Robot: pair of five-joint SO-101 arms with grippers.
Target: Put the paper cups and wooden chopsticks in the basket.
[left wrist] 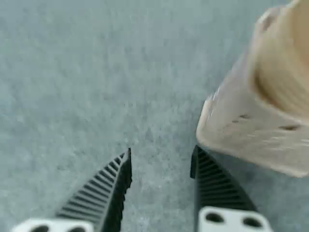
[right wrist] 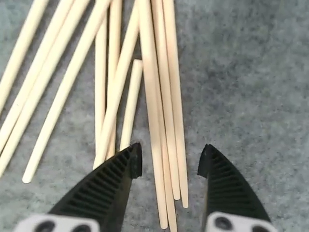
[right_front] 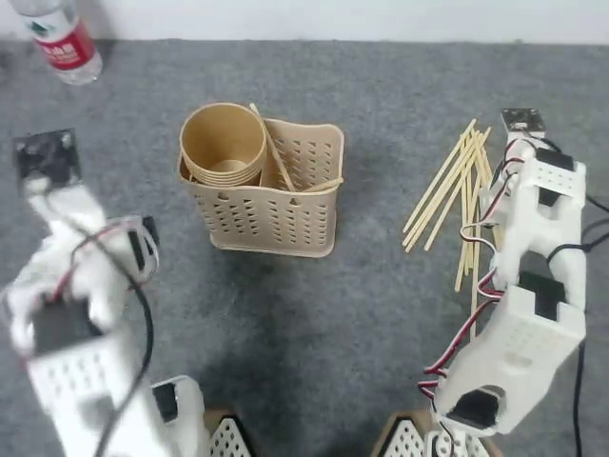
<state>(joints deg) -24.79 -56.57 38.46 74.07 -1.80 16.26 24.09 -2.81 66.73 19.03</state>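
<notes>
A grey carpeted table takes up the high view. A white left arm occupies the lower left of the frame and a white right arm stands along the right edge. A beige perforated basket sits just above centre. A stack of paper cups is nested upright in its left compartment, and two chopsticks lean in the right one. The loose wooden chopsticks fan out at upper right, partly under the right arm. A plastic bottle stands in the upper left corner. The left gripper hangs over bare carpet near the basket's wall, jaws apart and holding nothing. The right gripper is low over the pile, jaws apart and straddling several sticks. Closing there would likely pinch a bundle unevenly, so some sticks could slip out or scatter. A long stick carried crosswise might catch the basket rim and tip it. Open carpet between the pile and the basket leaves a free path.
</notes>
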